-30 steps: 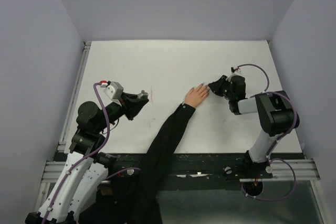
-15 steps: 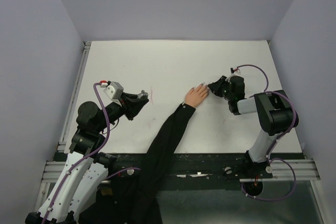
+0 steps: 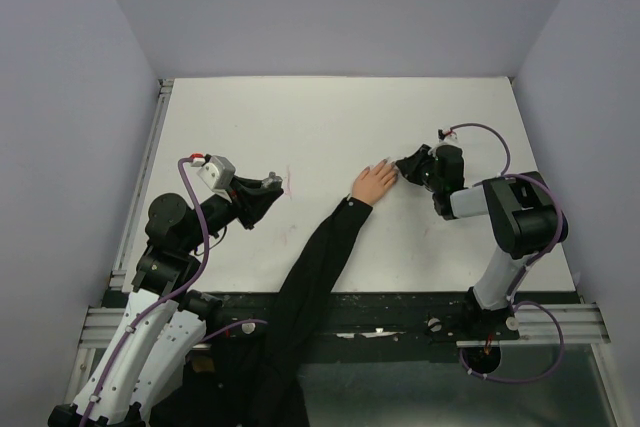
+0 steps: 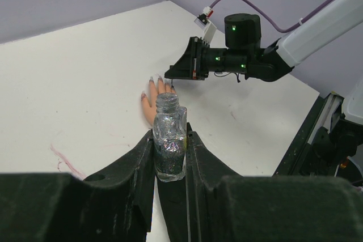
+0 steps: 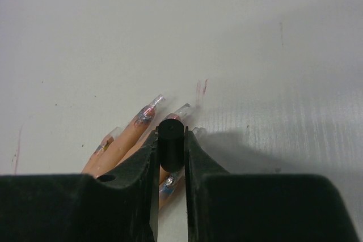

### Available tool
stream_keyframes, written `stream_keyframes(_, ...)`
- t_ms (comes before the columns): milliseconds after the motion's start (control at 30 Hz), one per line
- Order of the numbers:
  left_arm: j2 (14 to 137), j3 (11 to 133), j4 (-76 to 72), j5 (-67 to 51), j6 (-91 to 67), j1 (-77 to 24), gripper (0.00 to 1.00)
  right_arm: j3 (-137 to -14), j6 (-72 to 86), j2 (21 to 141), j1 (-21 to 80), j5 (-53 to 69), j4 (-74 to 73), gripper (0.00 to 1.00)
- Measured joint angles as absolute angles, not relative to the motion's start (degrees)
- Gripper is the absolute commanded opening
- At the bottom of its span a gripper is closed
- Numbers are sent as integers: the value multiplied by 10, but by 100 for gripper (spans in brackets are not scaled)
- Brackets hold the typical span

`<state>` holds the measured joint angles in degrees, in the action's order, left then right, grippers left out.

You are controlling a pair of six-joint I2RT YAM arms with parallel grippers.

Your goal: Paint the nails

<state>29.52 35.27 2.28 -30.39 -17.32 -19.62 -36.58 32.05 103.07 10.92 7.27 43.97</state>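
The pale fake hand (image 3: 374, 183) lies palm down mid-table, its black sleeve (image 3: 318, 265) trailing to the near edge. Its nails (image 5: 148, 108) are long and clear with patches of pink, blue and glitter. My right gripper (image 5: 171, 134) is shut on a black brush cap (image 5: 171, 150) held just over the fingers, one glittery nail (image 5: 172, 181) showing below it. The brush itself is hidden. To the hand's left, my left gripper (image 4: 170, 135) is shut on a small upright glass bottle (image 4: 168, 140) of glittery polish, its neck uncapped, apart from the hand.
Faint red smears mark the white table (image 3: 300, 117), one beside the left gripper (image 3: 290, 182) and one past the fingertips (image 5: 199, 88). Grey walls enclose the table on three sides. The right arm (image 4: 249, 63) reaches in from the right, low over the fingertips.
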Motion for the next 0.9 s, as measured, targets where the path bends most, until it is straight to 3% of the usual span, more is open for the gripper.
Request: stream_keyframes(900,295,353,23,-304,-173,-196,0,-366,319,1031,124,27,433,1)
